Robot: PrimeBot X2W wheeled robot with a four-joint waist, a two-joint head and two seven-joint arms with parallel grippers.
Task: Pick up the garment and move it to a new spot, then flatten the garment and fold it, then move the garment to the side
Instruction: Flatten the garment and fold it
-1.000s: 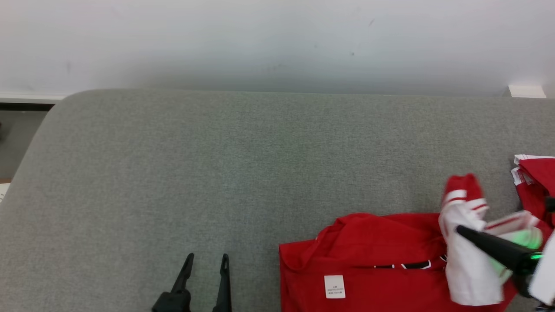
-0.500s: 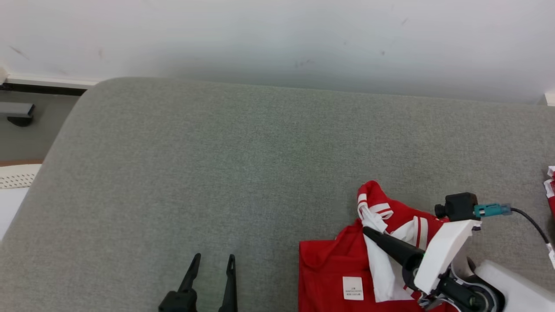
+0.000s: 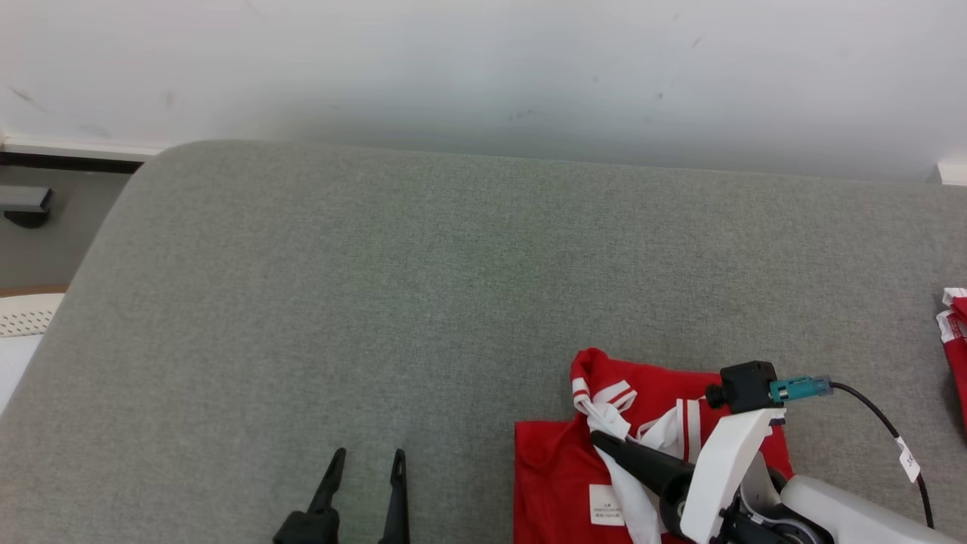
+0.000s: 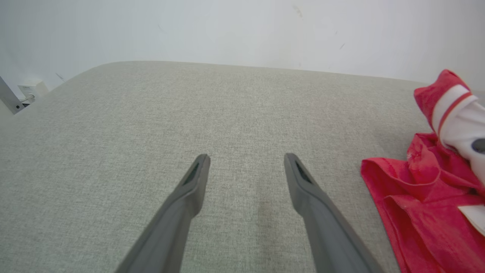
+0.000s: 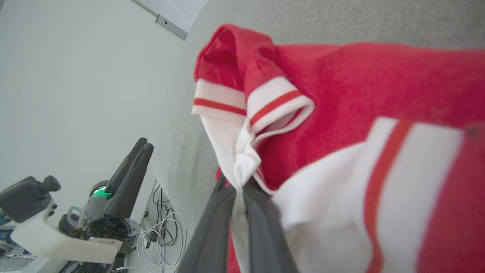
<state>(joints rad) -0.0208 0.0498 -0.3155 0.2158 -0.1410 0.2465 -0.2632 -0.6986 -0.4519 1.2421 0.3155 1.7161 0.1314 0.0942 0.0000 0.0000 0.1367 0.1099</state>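
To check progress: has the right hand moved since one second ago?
Yes. The right hand, shut on the garment, has gone left, away from the other red cloth at the head view's right edge.

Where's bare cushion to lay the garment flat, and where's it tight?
Bare: the grey cushion from its left edge to the garment, and from its back edge down to the open left gripper; also the strip behind the garment. Crowded: head view's lower right, where the right gripper pinches the garment, with another red cloth at the right edge.

text: none legible | garment (image 3: 550, 483) tag (image 3: 607, 505) (print too small)
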